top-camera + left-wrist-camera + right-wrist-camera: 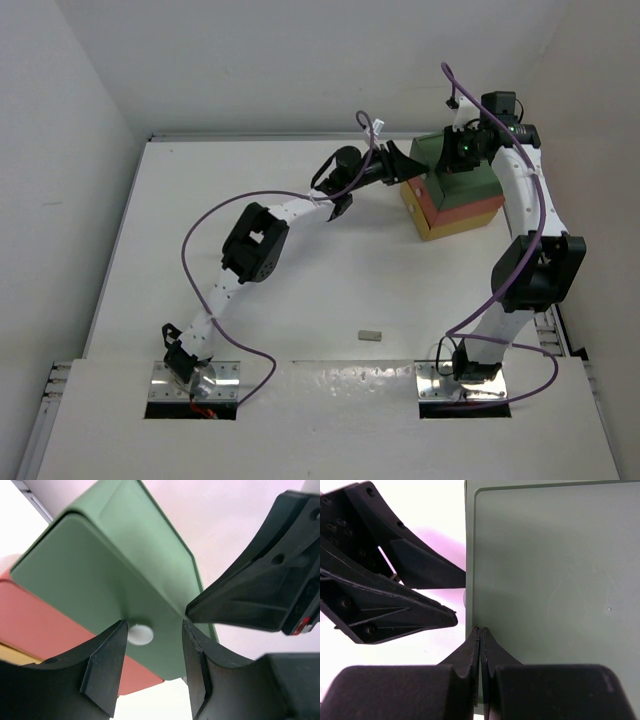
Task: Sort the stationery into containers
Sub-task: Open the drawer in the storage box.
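Straddling smooth green drawer's (100, 580) round white knob (140, 634), left pincer (152, 630) half-open, perhaps touching; right pincer (480, 630) pinched empty.

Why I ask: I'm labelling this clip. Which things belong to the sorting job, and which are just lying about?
Job: green drawer, coral drawer, yellow drawer; grey eraser on the table; left gripper open around the green drawer's white knob; right gripper shut at its top edge.
Just there: purple cables, metal base plates.
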